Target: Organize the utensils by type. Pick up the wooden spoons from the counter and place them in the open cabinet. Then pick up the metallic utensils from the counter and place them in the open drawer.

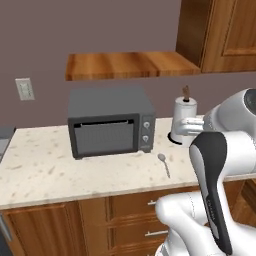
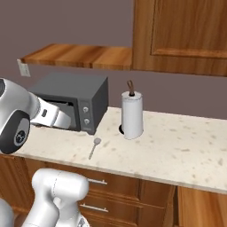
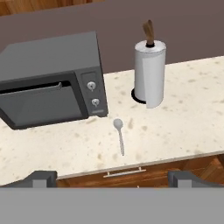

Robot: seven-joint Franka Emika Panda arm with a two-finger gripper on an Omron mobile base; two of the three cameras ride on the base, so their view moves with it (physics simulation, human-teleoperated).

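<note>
Your claw point(image 3: 112, 179) hangs wide open and empty, back from the counter's point(image 3: 192, 127) front edge. The small silver spoon point(image 3: 119, 134) lies flat near that edge, just before the toaster oven's point(image 3: 52, 78) corner; thin and low, it could skid away, or you could knock the paper towel roll point(image 3: 149, 72) behind.

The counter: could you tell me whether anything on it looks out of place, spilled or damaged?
Only the small silver spoon stands out: it lies loose on the counter, in front of the toaster oven and the upright paper towel roll. Nothing looks spilled, tipped or damaged.
</note>
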